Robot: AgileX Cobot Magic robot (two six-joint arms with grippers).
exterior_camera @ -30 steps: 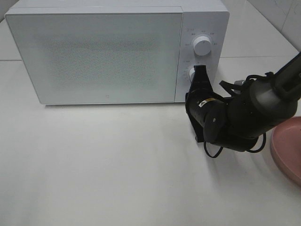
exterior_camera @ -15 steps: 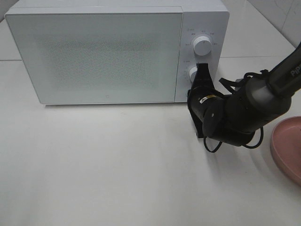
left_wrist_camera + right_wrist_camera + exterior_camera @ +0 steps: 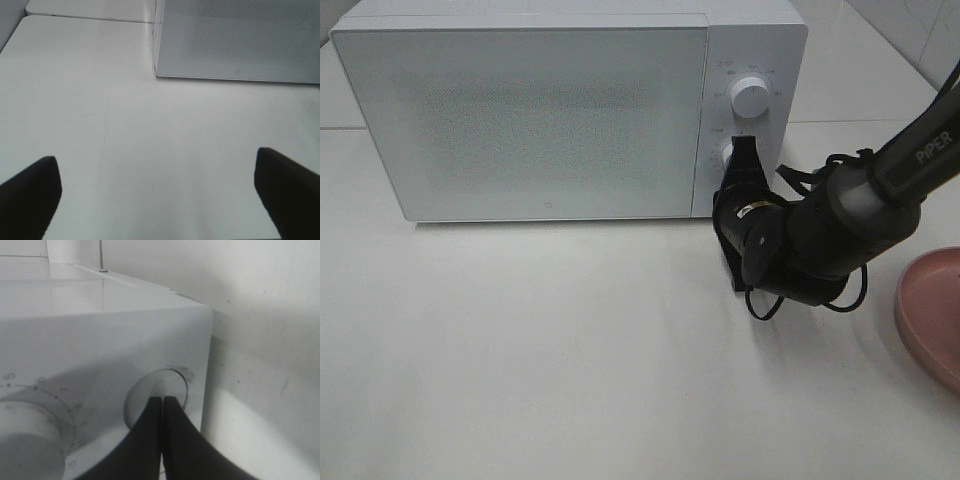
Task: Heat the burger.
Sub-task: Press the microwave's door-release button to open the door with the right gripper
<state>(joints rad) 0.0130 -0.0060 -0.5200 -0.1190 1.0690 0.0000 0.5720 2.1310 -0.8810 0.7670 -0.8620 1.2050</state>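
Note:
The burger is out of view. A white microwave (image 3: 540, 110) stands at the back of the table with its door closed. My right gripper (image 3: 744, 152) is shut, and its tips rest against the lower round knob (image 3: 727, 155) on the control panel. In the right wrist view the two closed fingers (image 3: 161, 401) meet at that lower knob (image 3: 172, 382), with nothing between them. The upper dial (image 3: 750, 97) is untouched. My left gripper (image 3: 157, 200) is open over bare table, away from the microwave's front corner (image 3: 157, 75). It does not show in the high view.
A pink round plate (image 3: 932, 312) lies at the right edge of the table, nearer the front than my right arm. The white tabletop (image 3: 540, 350) stretches in front of the microwave. A tiled wall runs along the back right.
My right arm has shifted slightly left and closer to the microwave. Its shut tips have stayed at the lower knob.

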